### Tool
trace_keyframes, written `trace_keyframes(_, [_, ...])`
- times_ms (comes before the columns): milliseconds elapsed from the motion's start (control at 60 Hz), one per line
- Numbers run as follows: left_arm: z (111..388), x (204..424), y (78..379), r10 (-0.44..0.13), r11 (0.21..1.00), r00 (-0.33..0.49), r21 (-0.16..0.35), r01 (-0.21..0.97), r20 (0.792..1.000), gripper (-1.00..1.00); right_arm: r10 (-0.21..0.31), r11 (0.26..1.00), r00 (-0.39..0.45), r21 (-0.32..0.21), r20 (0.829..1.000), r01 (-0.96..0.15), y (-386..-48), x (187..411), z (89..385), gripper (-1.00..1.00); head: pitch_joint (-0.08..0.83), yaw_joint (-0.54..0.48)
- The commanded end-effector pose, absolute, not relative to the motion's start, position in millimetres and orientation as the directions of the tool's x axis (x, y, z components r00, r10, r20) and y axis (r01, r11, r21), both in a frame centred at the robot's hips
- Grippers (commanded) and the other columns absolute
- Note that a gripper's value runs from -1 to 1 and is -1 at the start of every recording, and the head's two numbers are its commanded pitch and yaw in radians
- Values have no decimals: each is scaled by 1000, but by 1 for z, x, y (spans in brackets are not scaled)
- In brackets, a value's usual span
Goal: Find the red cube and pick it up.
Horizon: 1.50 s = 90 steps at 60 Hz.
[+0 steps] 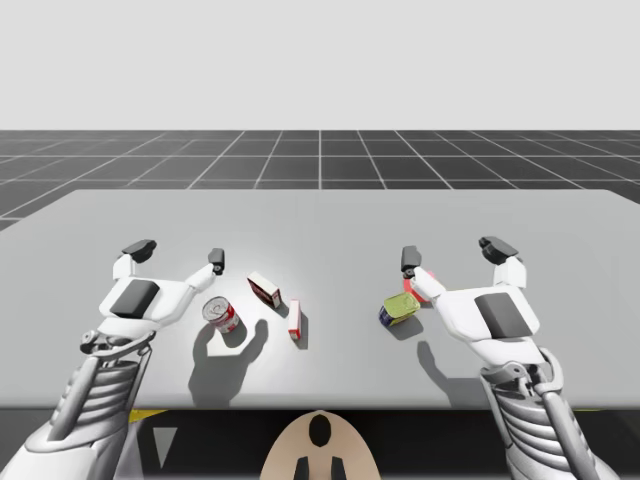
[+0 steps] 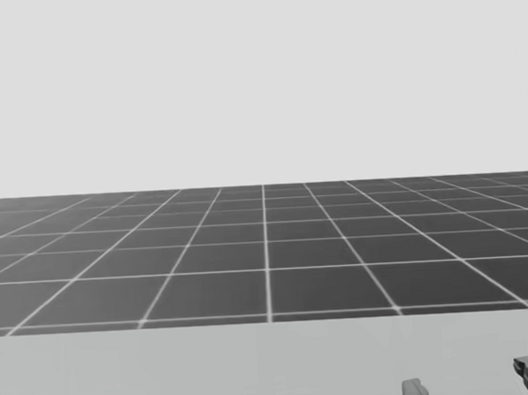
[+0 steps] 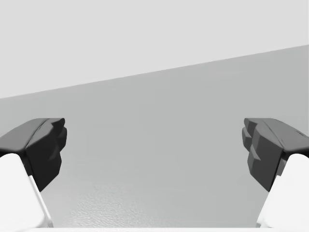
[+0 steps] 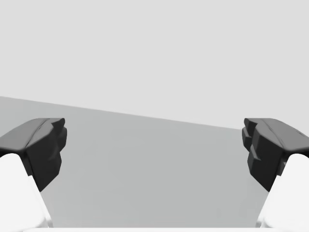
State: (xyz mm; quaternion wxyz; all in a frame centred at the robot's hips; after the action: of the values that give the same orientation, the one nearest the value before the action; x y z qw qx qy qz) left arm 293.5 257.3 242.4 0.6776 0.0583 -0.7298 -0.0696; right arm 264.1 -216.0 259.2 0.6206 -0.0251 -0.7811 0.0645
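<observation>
Claws are hanging wide apart and holding nothing, left claw [image 1: 178,252] and right claw [image 1: 453,252], while I am hunting the red cube [image 1: 420,286], likely peeking out just beside the right claw's inner finger, so that claw is needing to drop around it.

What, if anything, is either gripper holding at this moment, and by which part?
Nothing is held. My left gripper and my right gripper both hover open over the table, with nothing between their fingers.
</observation>
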Motion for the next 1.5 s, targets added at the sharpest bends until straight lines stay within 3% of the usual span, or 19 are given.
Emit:
trace_keyframes(17, [242,294,258,-183,983,-75,184,6,980,-1000,125,991,-231,-131,965,-13,-214,263,257,-1000,5,-1])
trace_keyframes(267, [242,294,258,-183,983,-74,184,6,980,-1000,108,993,-222,-115,969,-20,-215,265,258,-1000,26,-3])
trace_keyframes(817, [241,295,259,-187,982,-75,188,6,980,-1000,90,995,-203,-98,975,-31,-216,266,259,-1000,394,-29])
trace_keyframes(1117, [242,295,258,-189,982,-77,190,9,979,-1000,94,994,-203,-104,975,-39,-216,267,259,-1000,544,-171])
trace_keyframes(1500, [243,294,258,-183,983,-77,185,15,980,-1000,101,993,-203,-112,974,-43,-215,267,257,-1000,628,-393])
